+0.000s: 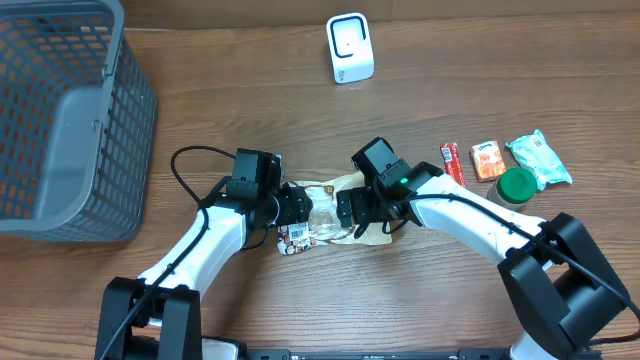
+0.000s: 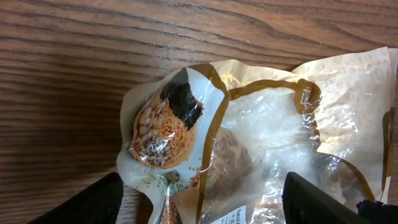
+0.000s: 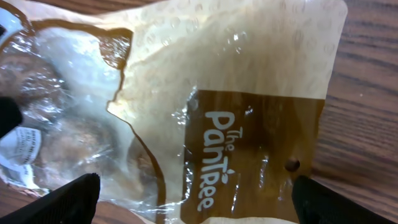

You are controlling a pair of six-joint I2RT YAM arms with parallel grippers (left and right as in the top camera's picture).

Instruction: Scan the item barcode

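Above the table, we see the bread bag (image 1: 328,205) lying flat between the two arms. The left gripper (image 1: 297,212) is at its left end and the right gripper (image 1: 350,212) at its right end, both low over it. The scanner (image 1: 350,48) stands well apart at the far edge. Our worry here is a tug of war: if both sets of jaws close on opposite ends and pull, the thin film could stretch or tear. The barcode label (image 1: 296,237) sits at the bag's near left corner, just beside the left gripper, so a finger could cover it.

In the left wrist view, the left fingers (image 2: 87,202) stand apart with the bag's clear end lying between them. As far as we can judge, it is not pinched. The film is slack and glossy, so a grip on one loose fold could slip, or crease the label so that it cannot be read.

In the right wrist view, the right fingers (image 3: 62,200) are spread wide, straddling the printed brown panel, and nothing is held. The label shows at the far left edge, away from these jaws. Closing here would catch mostly empty wrapper, we think, so the contents could sag when lifted.
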